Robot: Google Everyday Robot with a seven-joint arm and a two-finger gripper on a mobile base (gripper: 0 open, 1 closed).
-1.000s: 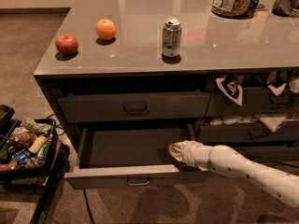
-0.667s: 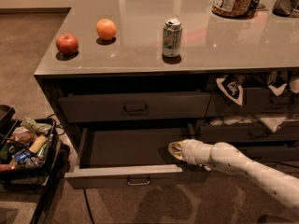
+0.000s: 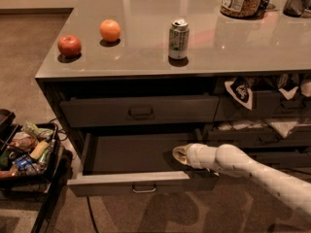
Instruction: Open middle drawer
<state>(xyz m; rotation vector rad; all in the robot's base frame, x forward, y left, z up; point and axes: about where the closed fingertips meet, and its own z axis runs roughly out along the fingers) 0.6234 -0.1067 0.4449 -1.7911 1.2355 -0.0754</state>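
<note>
Plainly, the big grey counter [image 3: 146, 62] is not the worry; the worry is what hangs out of it. The middle drawer [image 3: 131, 154] is pulled well out below the closed top drawer [image 3: 97, 111], its plain interior bare and its front panel jutting over the floor, so I judge the opening largely done.

The white arm [image 3: 262, 171] reaches in from the right, low and slanting, and crosses the drawer's right front corner. If it lifts or swings away carelessly, it could catch that corner or the front panel and either drag the drawer further than its runners allow or knock it back in.

The gripper [image 3: 180, 154] sits inside the drawer, near the right side, well below and out in front of the top drawer. It is shut. A straight rise from there would probably pass in front of the drawer above, so backing out low looks needless.

The black crate [image 3: 59, 155] of packets stands near the drawer's left front corner, and a sideways tug might bump it.

A hard jolt could also topple the soda can [image 3: 178, 39], or roll the orange [image 3: 110, 30] and apple [image 3: 69, 46].
</note>
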